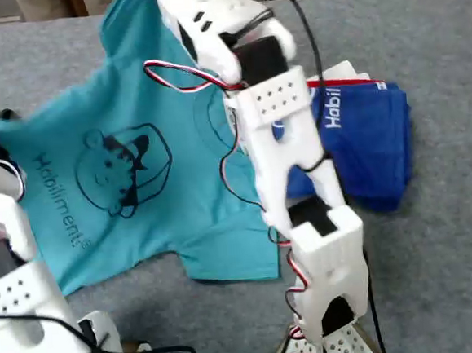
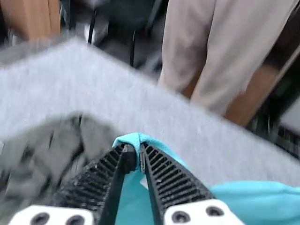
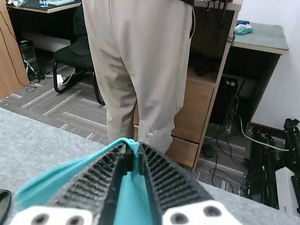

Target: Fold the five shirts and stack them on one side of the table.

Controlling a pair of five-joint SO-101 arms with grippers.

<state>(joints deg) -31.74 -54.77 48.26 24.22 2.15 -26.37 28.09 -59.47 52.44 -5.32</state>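
High view: shows a teal shirt (image 1: 130,177) spread open and partly lifted off the grey table (image 1: 457,290), picture side up. Shows a folded pile of blue shirts (image 1: 372,145) just beside it. Shows a long white arm (image 1: 292,164) reaching across between the two, up to the far edge of the teal shirt. Shows a second arm (image 1: 17,300) low at the near corner, by one sleeve. Cannot tell from up here what the tips of the arms are doing.

Left wrist view: shows the left hand (image 2: 137,157) squeezed tight, with a small fold of the teal shirt pinched between its black ribbed fingers (image 2: 168,178). Lets a little teal stick out past the tips. Shows grey table all around, and a dark crumpled shirt (image 2: 47,145) close by the hand.

Right wrist view: shows the right hand (image 3: 133,152) squeezed tight too, gripping an edge of the same teal shirt. Shows teal cloth running away from the fingers to one side, with grey table past it.
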